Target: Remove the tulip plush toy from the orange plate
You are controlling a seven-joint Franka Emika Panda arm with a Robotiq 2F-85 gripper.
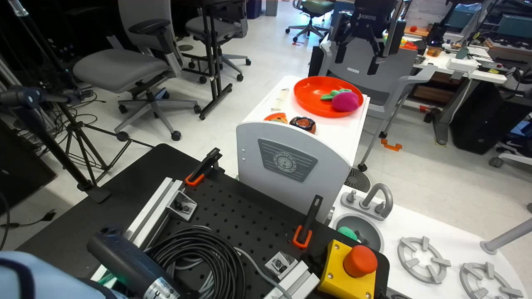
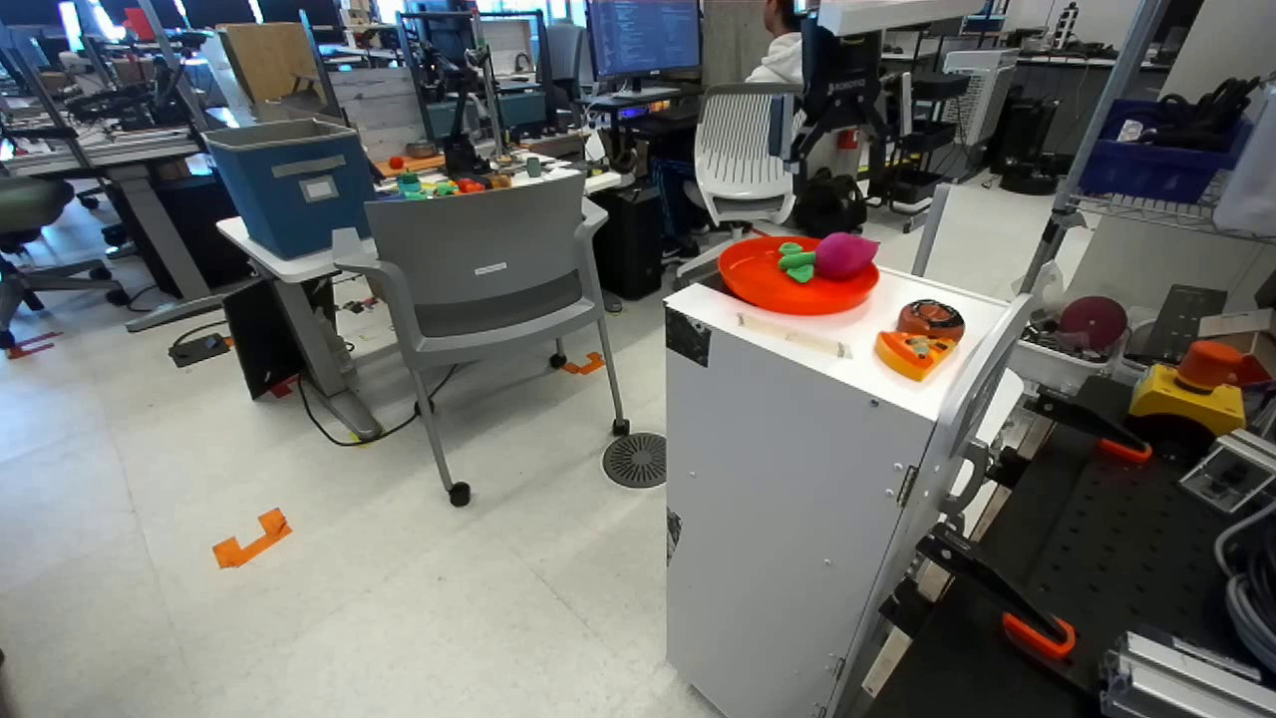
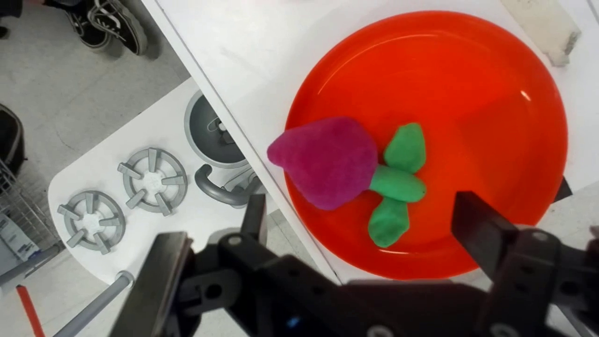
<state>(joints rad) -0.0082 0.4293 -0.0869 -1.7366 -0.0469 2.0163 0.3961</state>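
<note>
Jaws wide apart, a black two-fingered end effector [image 1: 357,61] hangs above a round, bright-orange plastic plate [image 3: 468,93], where a magenta-and-green plush tulip [image 3: 344,173] lies off-centre, its long axis running roughly jaw to jaw.

Room above, obstacles below

Free air lies between my gripper [image 1: 356,62] and the orange plate [image 1: 314,94]. Its upper right is bare in the wrist view; the tulip plush toy [image 3: 327,164] blocks its left. In an exterior view, a grey panel [image 1: 286,187] stands upright at the centre, barring a low pass.
</note>
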